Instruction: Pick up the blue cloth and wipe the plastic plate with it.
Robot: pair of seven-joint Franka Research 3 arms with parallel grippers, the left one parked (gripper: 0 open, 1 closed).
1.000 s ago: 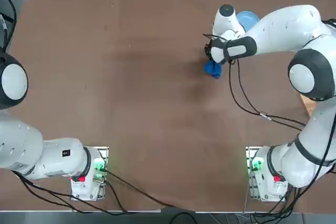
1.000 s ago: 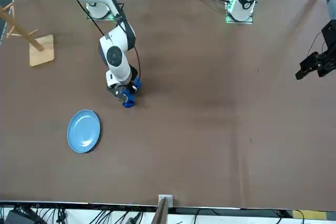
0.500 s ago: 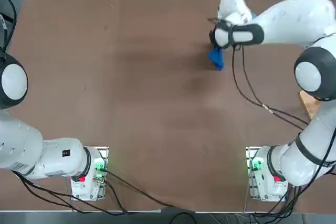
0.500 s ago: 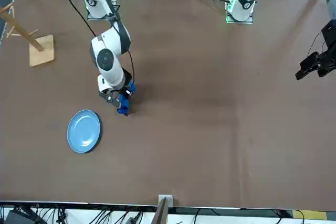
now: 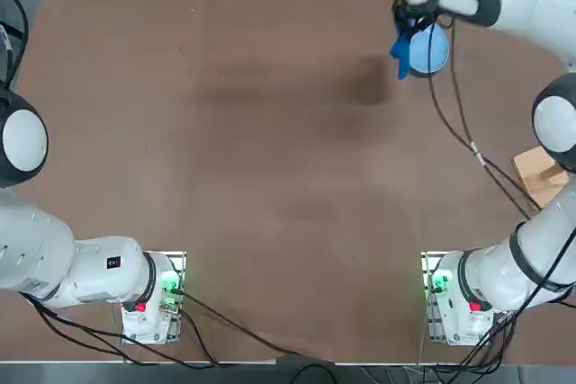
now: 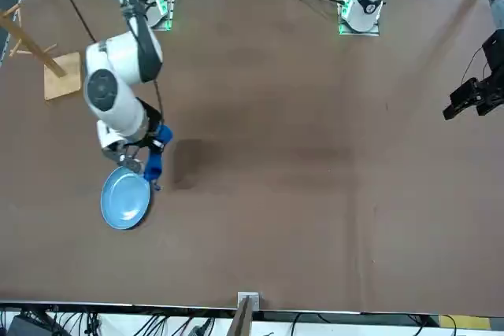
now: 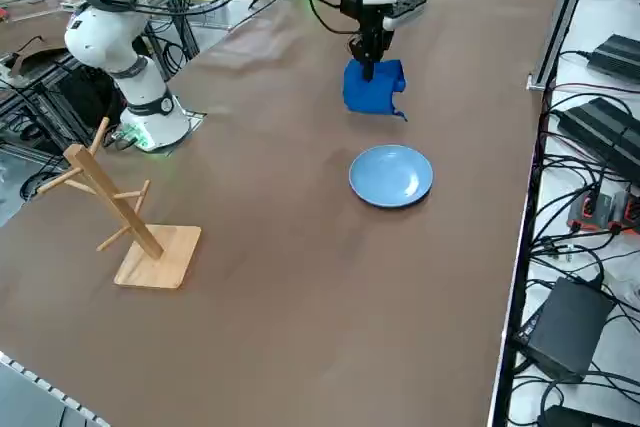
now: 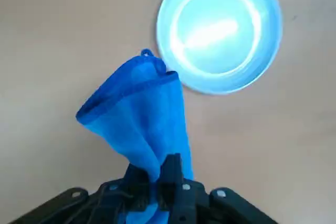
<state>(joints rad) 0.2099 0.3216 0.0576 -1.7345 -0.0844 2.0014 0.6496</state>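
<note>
We see the right gripper point(image 7: 368, 65) up in the air over the far right part of the brown table point(image 5: 252, 159), its two fingers pinched tight on the top of the dark blue cloth point(image 7: 373, 88). The cloth hangs down from the fingers in a loose bunch, clear of the tabletop, and from the wrist camera we look straight down its folds point(image 8: 140, 114) (a stitched hem and a small loop show at its lower end).

The small round light-blue plastic plate point(image 7: 391, 175) lies flat on the table, near the far edge on the robot's right. From the side we find the cloth hanging just beside the plate, toward the robot's left of it and apart from it. In the overhead view the cloth point(image 5: 401, 46) overlaps the plate's point(image 5: 430, 49) left rim, and in the front view the cloth point(image 6: 153, 161) hangs at the plate's point(image 6: 124, 198) upper right rim. Through the wrist camera the plate point(image 8: 219, 31) shows whole, shallow raised rim and shiny middle, nothing on it.

Off to the robot's right stands a wooden rack with slanted pegs on a square base point(image 7: 130, 222), well apart from the plate. A dark shadow patch point(image 6: 185, 164) lies on the table beside the hanging cloth.
</note>
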